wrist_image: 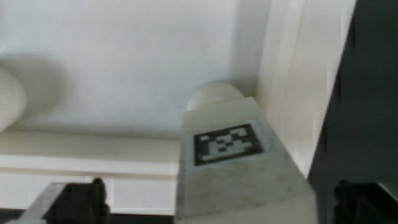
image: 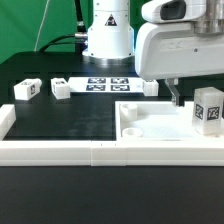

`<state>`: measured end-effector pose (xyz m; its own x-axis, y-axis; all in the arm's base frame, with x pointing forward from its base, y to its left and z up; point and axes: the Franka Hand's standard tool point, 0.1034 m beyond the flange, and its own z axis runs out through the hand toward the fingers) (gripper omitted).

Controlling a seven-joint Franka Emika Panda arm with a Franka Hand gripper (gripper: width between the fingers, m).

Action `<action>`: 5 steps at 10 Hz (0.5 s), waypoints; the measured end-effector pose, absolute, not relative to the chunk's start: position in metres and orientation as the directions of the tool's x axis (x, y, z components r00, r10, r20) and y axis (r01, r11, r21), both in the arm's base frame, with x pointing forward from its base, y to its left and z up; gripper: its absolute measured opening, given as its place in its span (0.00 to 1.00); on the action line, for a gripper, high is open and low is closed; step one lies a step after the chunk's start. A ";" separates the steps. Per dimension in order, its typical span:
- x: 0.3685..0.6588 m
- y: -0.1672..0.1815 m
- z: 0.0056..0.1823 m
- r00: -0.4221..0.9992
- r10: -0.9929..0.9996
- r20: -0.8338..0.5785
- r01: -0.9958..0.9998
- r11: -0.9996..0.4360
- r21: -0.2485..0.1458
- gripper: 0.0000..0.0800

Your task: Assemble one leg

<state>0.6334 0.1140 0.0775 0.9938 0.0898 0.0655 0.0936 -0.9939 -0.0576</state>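
Note:
A white leg (image: 210, 108) with a black-and-white tag stands upright at the right edge of the large white panel (image: 150, 122). In the wrist view this leg (wrist_image: 235, 160) rises between my fingertips, with a gap on each side. My gripper (wrist_image: 222, 203) is open and holds nothing. In the exterior view the gripper (image: 177, 97) hangs low over the panel, its fingers on either side of the standing leg. Three more legs lie on the black table: two at the left (image: 27, 90) (image: 62, 88) and one behind the panel (image: 147, 85).
The marker board (image: 105, 82) lies at the back near the arm's base. A white rail (image: 90, 151) runs along the front of the table and turns up the left side. The panel has round corner holes (image: 132, 128).

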 end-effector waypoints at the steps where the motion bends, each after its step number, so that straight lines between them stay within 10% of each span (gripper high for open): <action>1: 0.633 0.115 0.078 0.993 0.097 0.066 0.100 -0.993 -0.058 0.67; 2: 0.633 0.115 0.078 0.993 0.095 0.066 0.099 -0.993 -0.058 0.49; 5: 0.633 0.115 0.077 0.995 0.073 0.064 0.077 -0.995 -0.060 0.36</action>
